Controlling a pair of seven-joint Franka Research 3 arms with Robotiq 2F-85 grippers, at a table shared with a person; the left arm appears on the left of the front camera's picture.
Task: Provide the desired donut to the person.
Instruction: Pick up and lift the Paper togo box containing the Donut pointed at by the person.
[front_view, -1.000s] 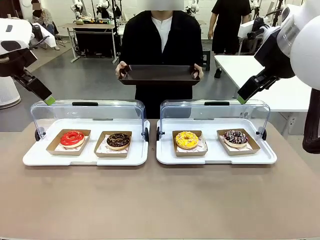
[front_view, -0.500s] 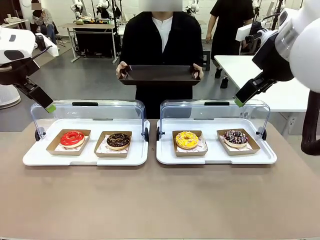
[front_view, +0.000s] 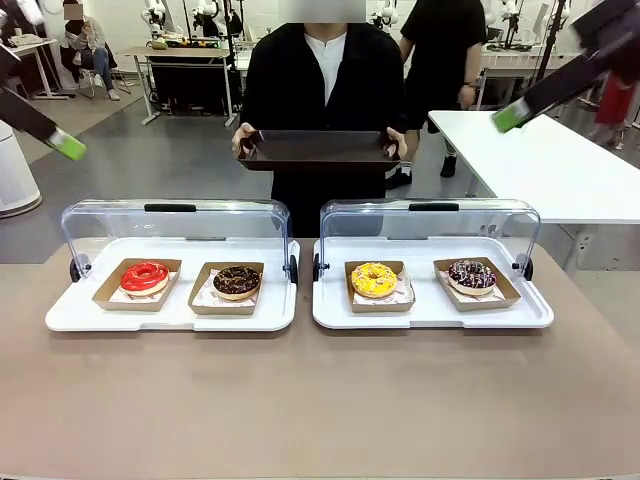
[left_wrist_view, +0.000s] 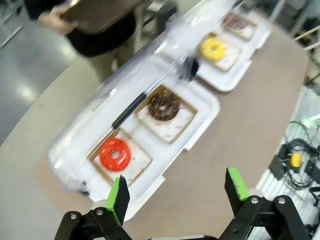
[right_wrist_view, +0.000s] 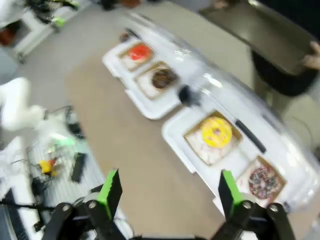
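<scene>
Two white trays (front_view: 60, 315) (front_view: 535, 315) lie side by side, their clear lids (front_view: 180, 225) raised at the back. In brown paper boats they hold a red donut (front_view: 145, 276), a chocolate donut (front_view: 237, 281), a yellow donut (front_view: 374, 279) and a dark sprinkled donut (front_view: 471, 274). Which one is desired I cannot tell. The person (front_view: 322, 70) stands behind them holding out a dark tray (front_view: 318, 148) with both hands. My left gripper (front_view: 62, 147) (left_wrist_view: 176, 187) hangs open high at the far left. High at the right, my right gripper (front_view: 510, 118) (right_wrist_view: 170, 187) is open too, holding nothing.
The brown tabletop (front_view: 320, 400) runs bare from the trays to the near edge. A white table (front_view: 540, 165) stands at the back right, with another person (front_view: 445, 50) walking behind it. Cables and gear (left_wrist_view: 295, 160) lie beside the table.
Both arms have swung up and outward, away from the lids, left toward the upper left and right toward the upper right. The person in the background has walked left.
</scene>
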